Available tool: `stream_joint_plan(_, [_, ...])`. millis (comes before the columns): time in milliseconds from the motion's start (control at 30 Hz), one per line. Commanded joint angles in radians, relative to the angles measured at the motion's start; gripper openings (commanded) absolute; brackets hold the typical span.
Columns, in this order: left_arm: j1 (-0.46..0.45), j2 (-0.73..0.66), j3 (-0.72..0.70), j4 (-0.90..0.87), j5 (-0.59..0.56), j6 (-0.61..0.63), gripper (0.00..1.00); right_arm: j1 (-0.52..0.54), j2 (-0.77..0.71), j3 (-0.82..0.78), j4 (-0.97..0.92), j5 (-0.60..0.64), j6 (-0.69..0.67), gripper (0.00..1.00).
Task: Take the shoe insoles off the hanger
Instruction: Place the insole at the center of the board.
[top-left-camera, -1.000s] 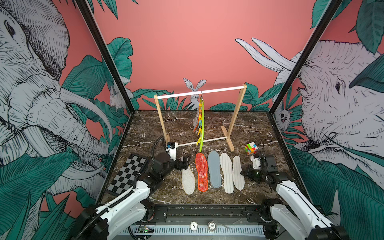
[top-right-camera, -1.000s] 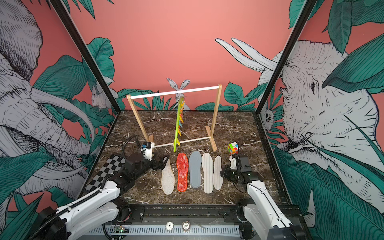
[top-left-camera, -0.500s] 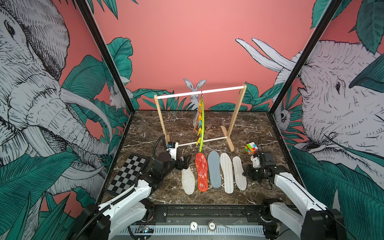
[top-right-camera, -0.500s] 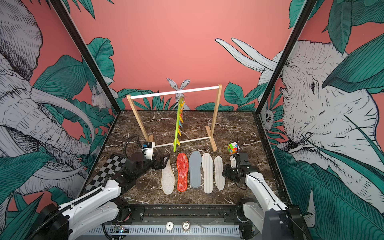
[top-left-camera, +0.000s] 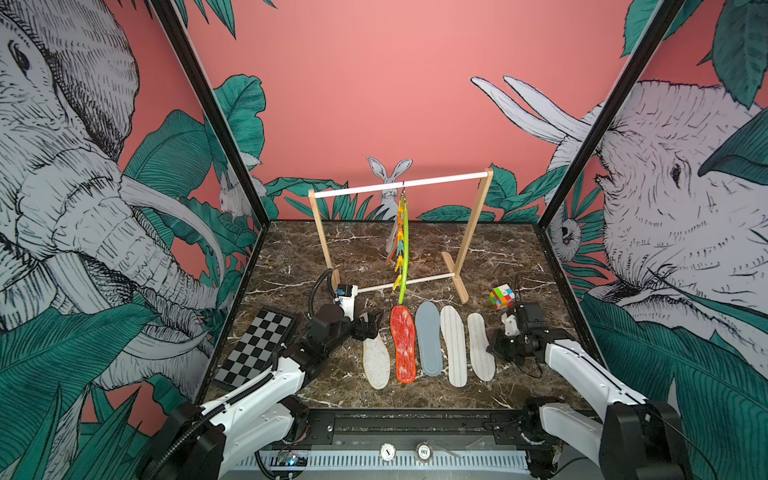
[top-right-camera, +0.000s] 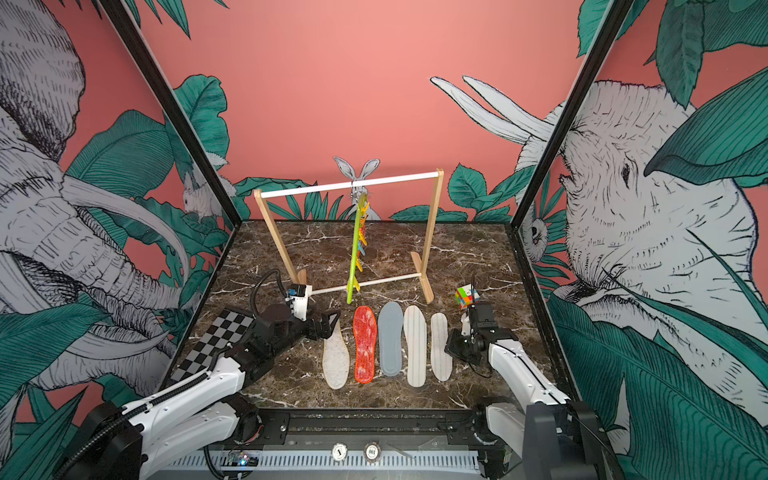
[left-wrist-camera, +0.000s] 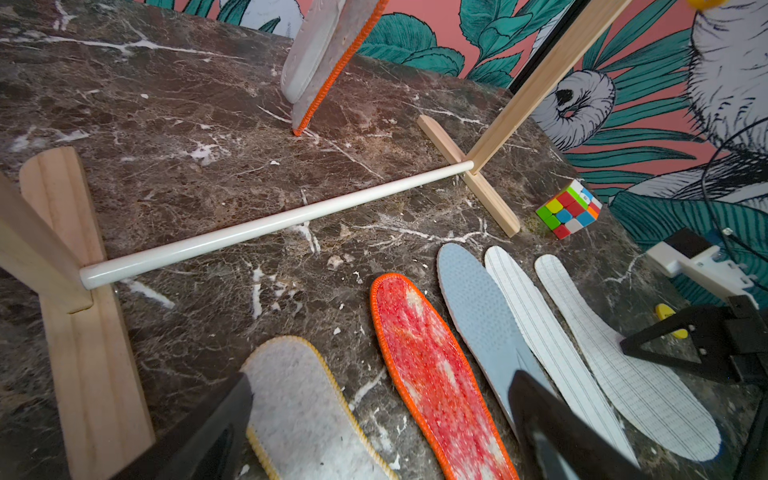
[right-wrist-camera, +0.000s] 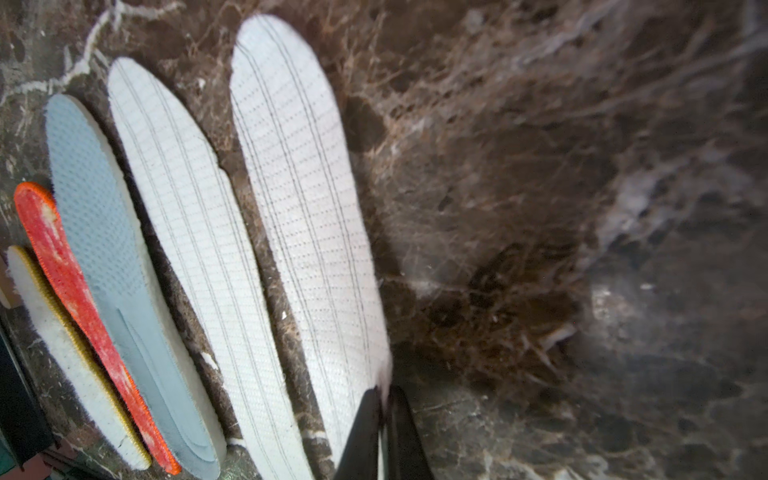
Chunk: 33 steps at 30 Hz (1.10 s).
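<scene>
Right claw pinches the edge of the outer striped insole, seemingly laying it beside the row.
Left claw gapes empty; two insoles hang pegged on the lime hanger.

left tool: low, jaws wide apart | right tool: low, jaws nearly together

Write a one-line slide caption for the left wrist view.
Five insoles lie in a row on the marble table before the wooden rack; a hanging pair shows beyond it.
</scene>
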Motion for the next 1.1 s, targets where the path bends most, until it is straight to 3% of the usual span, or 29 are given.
stream_joint_plan(0, [-0.003,0.001,0.006,0.026,-0.007,-0.011,0.98,-0.003,0.018,-0.010,0.020,0.036,-0.015,0.14])
stream_joint_plan(267, [-0.003,-0.007,0.002,0.021,-0.009,-0.015,0.98,-0.004,0.041,-0.007,0.028,0.062,-0.012,0.33])
stream_joint_plan(467, [-0.005,-0.008,-0.002,0.018,-0.021,-0.017,0.99,-0.003,0.021,-0.008,0.021,0.077,-0.008,0.40])
stream_joint_plan(767, [-0.003,0.005,0.025,0.001,-0.087,0.008,0.99,-0.004,-0.115,-0.011,0.043,0.068,0.029,0.59])
stream_joint_plan(1067, [-0.003,0.139,0.078,0.189,-0.099,0.142,0.99,-0.003,-0.238,0.024,0.195,0.030,0.102,0.65])
